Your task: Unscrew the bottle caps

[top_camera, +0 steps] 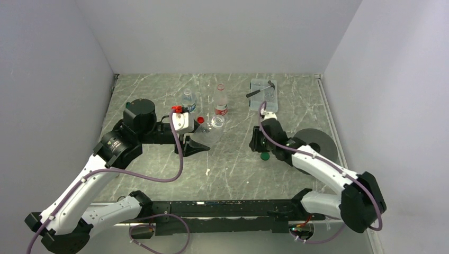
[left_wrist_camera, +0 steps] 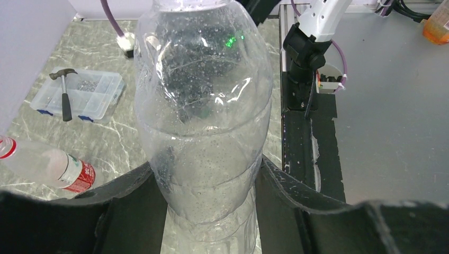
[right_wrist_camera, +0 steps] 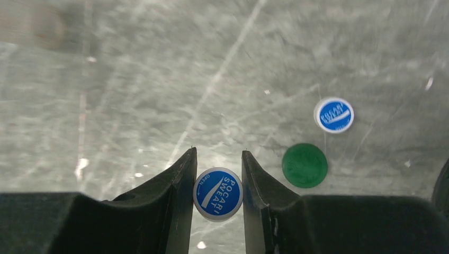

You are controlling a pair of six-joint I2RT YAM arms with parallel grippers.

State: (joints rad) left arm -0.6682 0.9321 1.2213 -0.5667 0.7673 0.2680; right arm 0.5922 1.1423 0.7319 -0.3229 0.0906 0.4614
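Observation:
My left gripper [top_camera: 205,136] [left_wrist_camera: 206,164] is shut on the body of a tall clear bottle [top_camera: 216,124] [left_wrist_camera: 204,106], which stands upright with an open mouth. A red cap [top_camera: 200,120] lies beside it. Behind stand a blue-white-label bottle [top_camera: 188,100] and a red-label bottle [top_camera: 221,103] [left_wrist_camera: 50,166]. My right gripper [top_camera: 260,145] [right_wrist_camera: 218,153] is shut on a white-and-blue cap [right_wrist_camera: 217,193]. A dark green cap [top_camera: 265,155] [right_wrist_camera: 304,165] and a second white-and-blue cap [right_wrist_camera: 334,114] lie on the table next to it. An amber thing [left_wrist_camera: 438,21] shows cut off at a corner.
A clear plastic box [top_camera: 263,94] [left_wrist_camera: 79,95] with a hammer on it stands at the back right. A black roll [top_camera: 317,141] lies beneath my right arm. Walls close the table on three sides.

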